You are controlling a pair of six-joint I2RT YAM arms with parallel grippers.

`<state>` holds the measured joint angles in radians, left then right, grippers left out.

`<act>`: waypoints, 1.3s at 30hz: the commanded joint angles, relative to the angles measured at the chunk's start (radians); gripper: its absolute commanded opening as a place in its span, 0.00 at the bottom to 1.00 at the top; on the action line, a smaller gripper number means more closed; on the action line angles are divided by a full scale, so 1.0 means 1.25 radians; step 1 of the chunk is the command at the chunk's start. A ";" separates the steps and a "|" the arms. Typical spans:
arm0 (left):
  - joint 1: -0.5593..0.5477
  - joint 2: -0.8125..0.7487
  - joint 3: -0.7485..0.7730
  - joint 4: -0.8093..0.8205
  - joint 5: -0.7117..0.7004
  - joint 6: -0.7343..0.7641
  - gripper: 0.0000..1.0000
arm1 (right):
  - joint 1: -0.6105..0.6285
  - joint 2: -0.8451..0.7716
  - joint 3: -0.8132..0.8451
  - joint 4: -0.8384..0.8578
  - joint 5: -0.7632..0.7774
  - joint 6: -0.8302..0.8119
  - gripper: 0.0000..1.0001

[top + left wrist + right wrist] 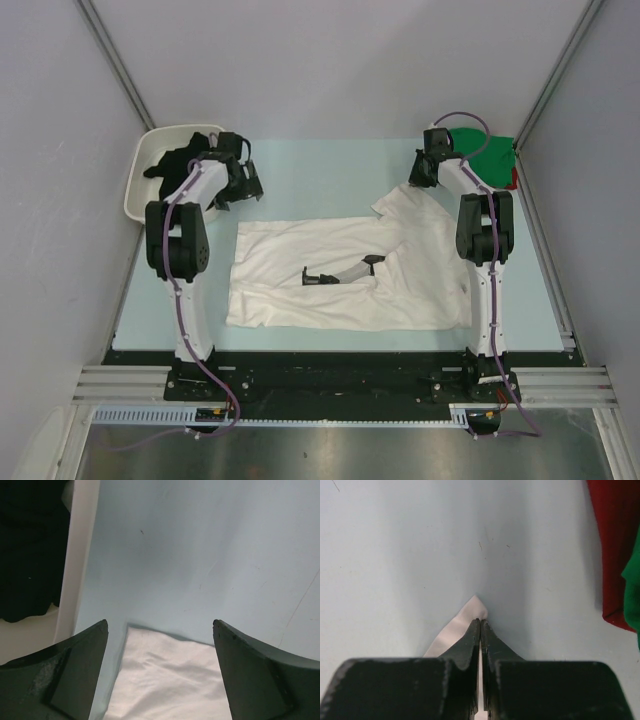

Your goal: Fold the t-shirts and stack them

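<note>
White t-shirt point(340, 275) spread unfolded on worktop point(330, 165). Right tool point(480, 622) pinches one far corner; left tool point(160, 625) gapes over the other. Black t-shirt point(180, 160) in tray point(140, 175) left of left tool. Green t-shirt point(490, 150) and red t-shirt point(615, 545) heaped right of right tool. Nothing folded or stacked yet.

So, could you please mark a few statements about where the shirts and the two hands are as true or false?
1. The right hand is shut on a corner of the white t-shirt. True.
2. The left hand is shut on cloth. False: it is open above a corner of the white t-shirt and holds nothing.
3. The black t-shirt lies in the white tray. True.
4. The green t-shirt lies on top of the white t-shirt. False: it lies apart, at the far right corner of the table, next to the red t-shirt.
</note>
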<state>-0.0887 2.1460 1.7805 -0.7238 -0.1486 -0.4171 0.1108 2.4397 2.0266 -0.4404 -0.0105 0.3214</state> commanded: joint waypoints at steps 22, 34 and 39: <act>-0.005 -0.103 -0.113 0.000 -0.005 -0.004 0.89 | 0.014 -0.039 -0.041 -0.033 -0.043 0.010 0.00; -0.047 -0.064 -0.143 0.011 -0.075 0.000 0.81 | 0.013 -0.032 -0.049 -0.026 -0.055 0.015 0.00; -0.047 -0.039 -0.141 0.019 -0.085 -0.001 0.77 | 0.011 -0.031 -0.055 -0.023 -0.057 0.014 0.00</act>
<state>-0.1493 2.0712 1.5986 -0.7189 -0.2237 -0.4255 0.1139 2.4218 1.9888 -0.4217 -0.0589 0.3393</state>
